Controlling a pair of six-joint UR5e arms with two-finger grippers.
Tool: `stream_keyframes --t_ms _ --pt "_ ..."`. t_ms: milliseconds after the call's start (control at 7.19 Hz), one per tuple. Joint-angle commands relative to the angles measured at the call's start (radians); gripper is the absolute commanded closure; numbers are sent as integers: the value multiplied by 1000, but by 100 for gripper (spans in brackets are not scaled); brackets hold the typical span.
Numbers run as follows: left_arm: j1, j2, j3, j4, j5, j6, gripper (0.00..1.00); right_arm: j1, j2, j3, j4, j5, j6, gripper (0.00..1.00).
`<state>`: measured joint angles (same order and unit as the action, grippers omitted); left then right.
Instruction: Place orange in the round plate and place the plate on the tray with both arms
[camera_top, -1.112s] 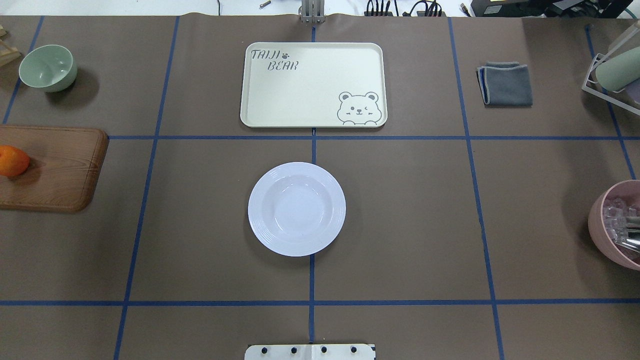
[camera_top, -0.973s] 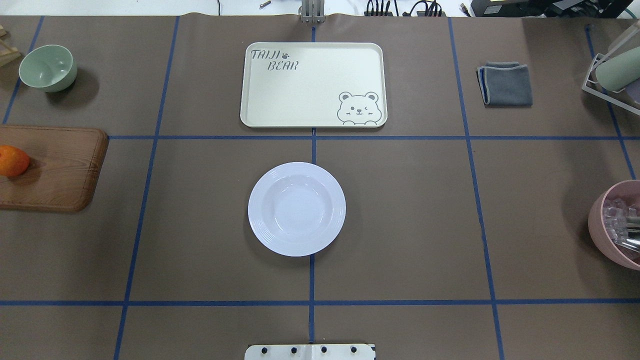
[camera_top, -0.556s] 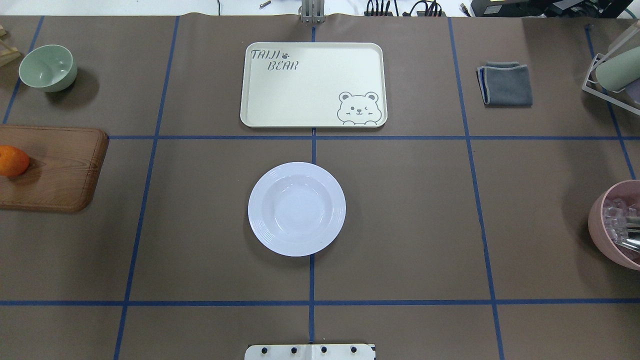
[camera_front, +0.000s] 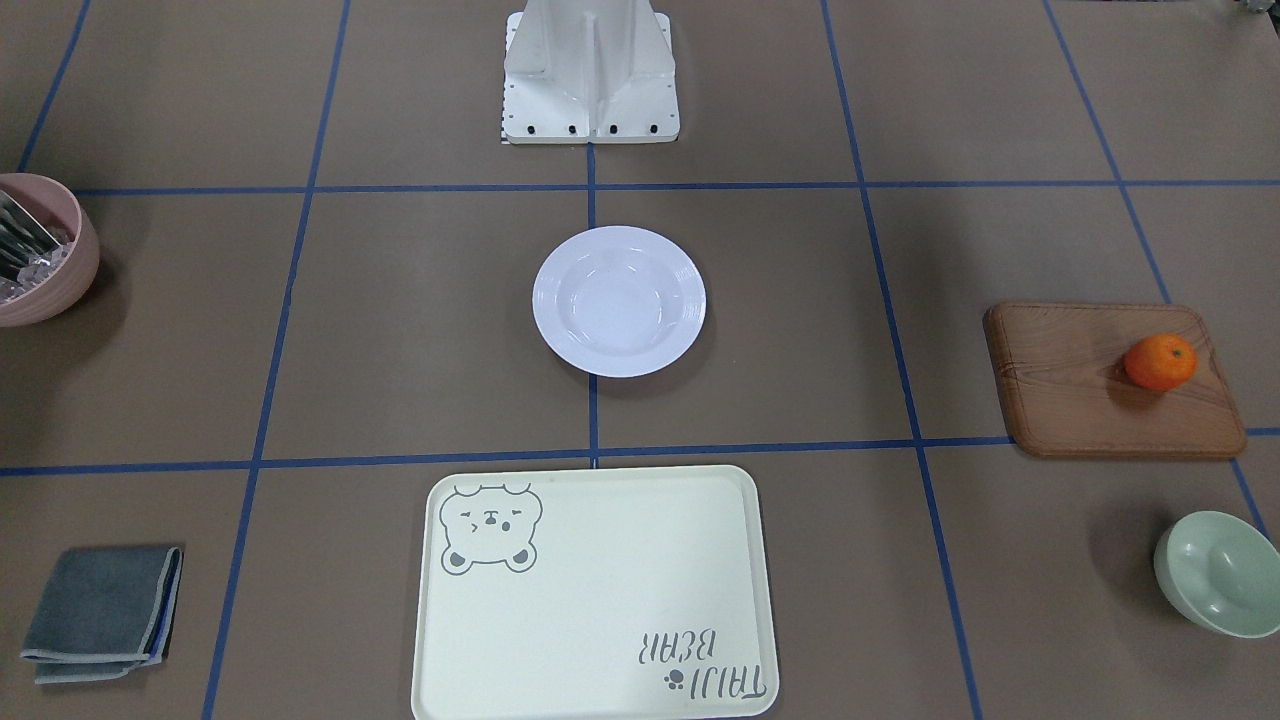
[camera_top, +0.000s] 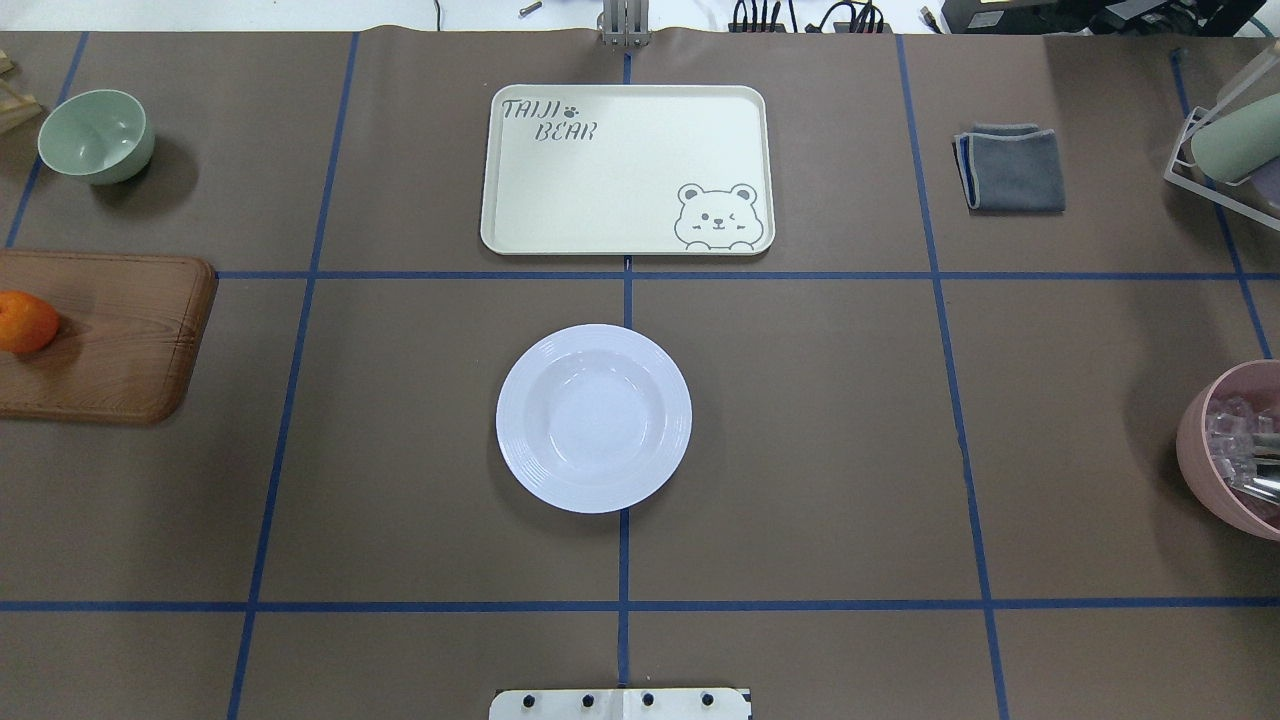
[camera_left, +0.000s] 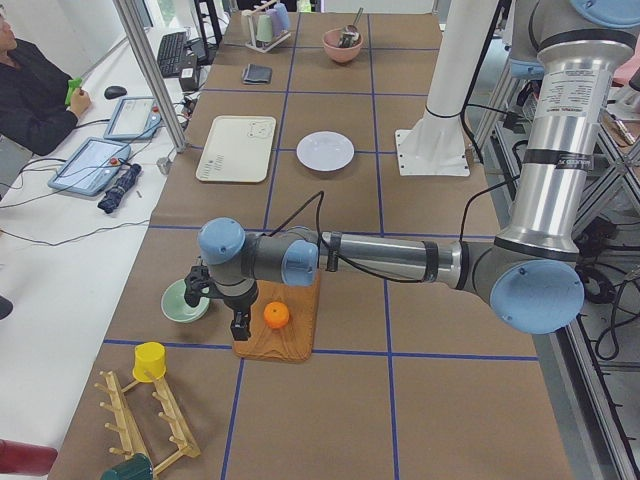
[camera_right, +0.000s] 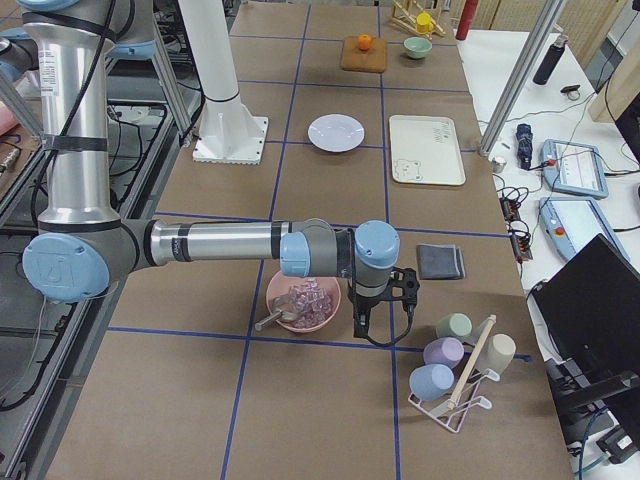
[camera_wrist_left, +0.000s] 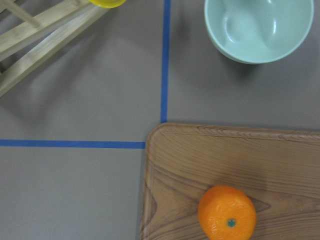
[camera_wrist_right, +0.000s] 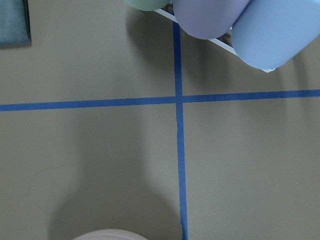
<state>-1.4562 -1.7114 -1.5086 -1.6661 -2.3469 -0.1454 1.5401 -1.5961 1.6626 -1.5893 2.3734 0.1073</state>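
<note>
Exterior left view, we see small round orange (camera_left: 277, 315) on brown wooden board (camera_left: 292, 341) near left gripper (camera_left: 200, 290), its finger gap we cannot tell, glossy white round plate (camera_left: 325, 151) near cream rectangular tray (camera_left: 236, 148).

Robot lab, test bench. Table (camera_top: 800, 450) papered brown and gridded with blue tape (camera_top: 450, 275). Left arm (camera_left: 380, 258) and right arm (camera_right: 210, 242), grey industrial type, reach over it. White pedestal (camera_front: 590, 70) bolted to the table. Aluminium post (camera_left: 147, 65) on the operators' side. Desk (camera_left: 60, 210) alongside: tablets (camera_left: 93, 163), keyboard (camera_left: 172, 48), laptop (camera_right: 600, 300). Person (camera_left: 30, 95) seated there.
</note>
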Motion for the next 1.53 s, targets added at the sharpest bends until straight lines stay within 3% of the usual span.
stream_keyframes --t_ms 0,278,1390 --pt "101 -13 -5 -135 8 -105 2 0 -1 3 0 3 0 0" --pt "163 -19 60 -141 9 -126 2 0 5 -4 0 0 0 0" --pt "232 -20 161 -176 44 -125 2 0 8 -7 0 -3 2 0"
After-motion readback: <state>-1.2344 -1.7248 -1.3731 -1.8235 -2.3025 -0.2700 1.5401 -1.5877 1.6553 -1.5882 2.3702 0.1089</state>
